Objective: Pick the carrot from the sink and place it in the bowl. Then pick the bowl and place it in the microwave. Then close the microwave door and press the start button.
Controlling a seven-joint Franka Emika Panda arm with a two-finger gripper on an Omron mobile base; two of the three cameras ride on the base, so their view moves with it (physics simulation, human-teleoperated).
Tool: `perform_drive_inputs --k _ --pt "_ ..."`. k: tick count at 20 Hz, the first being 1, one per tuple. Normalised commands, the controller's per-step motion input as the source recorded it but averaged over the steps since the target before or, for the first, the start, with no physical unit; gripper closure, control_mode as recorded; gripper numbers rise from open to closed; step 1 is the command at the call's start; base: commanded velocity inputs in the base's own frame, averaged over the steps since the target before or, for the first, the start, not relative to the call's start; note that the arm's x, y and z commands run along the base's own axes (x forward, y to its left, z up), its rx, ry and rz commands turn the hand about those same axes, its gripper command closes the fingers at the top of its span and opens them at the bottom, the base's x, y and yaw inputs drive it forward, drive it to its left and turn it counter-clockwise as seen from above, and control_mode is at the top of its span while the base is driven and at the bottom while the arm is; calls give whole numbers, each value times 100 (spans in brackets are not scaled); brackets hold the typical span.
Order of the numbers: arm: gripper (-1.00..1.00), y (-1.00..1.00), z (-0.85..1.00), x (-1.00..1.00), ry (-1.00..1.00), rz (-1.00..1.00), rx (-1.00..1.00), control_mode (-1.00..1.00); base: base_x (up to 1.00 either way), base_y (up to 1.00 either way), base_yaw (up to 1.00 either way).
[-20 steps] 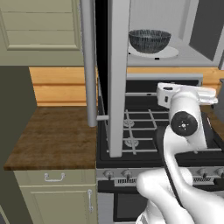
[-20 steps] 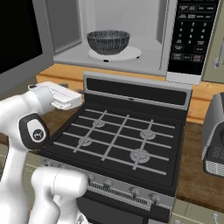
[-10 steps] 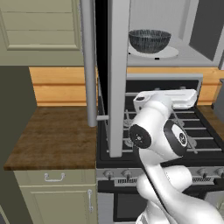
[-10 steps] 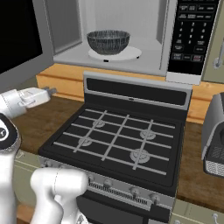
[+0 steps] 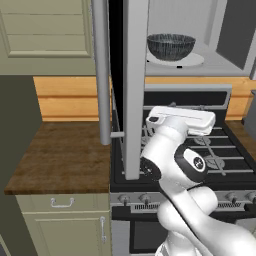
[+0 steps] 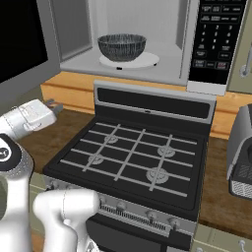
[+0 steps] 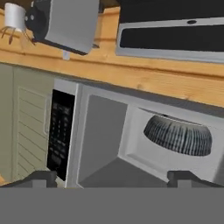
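The dark ribbed bowl (image 5: 171, 46) (image 6: 121, 47) stands on the white turntable plate inside the microwave (image 6: 167, 69). The carrot and the sink are out of view. The microwave door (image 5: 134, 90) (image 6: 22, 44) hangs wide open to the left, its silver bar handle (image 5: 100, 75) facing left. My gripper (image 6: 53, 106) is open and empty, high above the left of the stove, between the door and the oven cavity. In the hand view, which is rolled upside down, its fingertips (image 7: 41, 177) stand wide apart, pointing at the bowl (image 7: 178, 136) and the control panel (image 7: 59, 133).
A black gas stove (image 6: 133, 152) lies under the microwave, with a wooden counter (image 5: 60, 155) to its left and beige cabinet doors (image 5: 45, 30) above that. A grey coffee machine stands at the right. The control panel (image 6: 211, 42) is on the microwave's right side.
My arm has swung left, carrying the hand from over the stove's right part toward the open door side. The gripper stayed open. Bowl and door have not moved.
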Motion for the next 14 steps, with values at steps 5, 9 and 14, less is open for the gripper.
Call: perform_drive_inputs --k 5,9,14 --pt "-100 13 -12 -28 -26 -14 -20 -100 0 0 0" --pt "-100 31 -26 -19 -18 -24 -26 -100 0 0 0" --pt "-100 20 -56 -3 -11 -14 -27 -100 0 0 0"
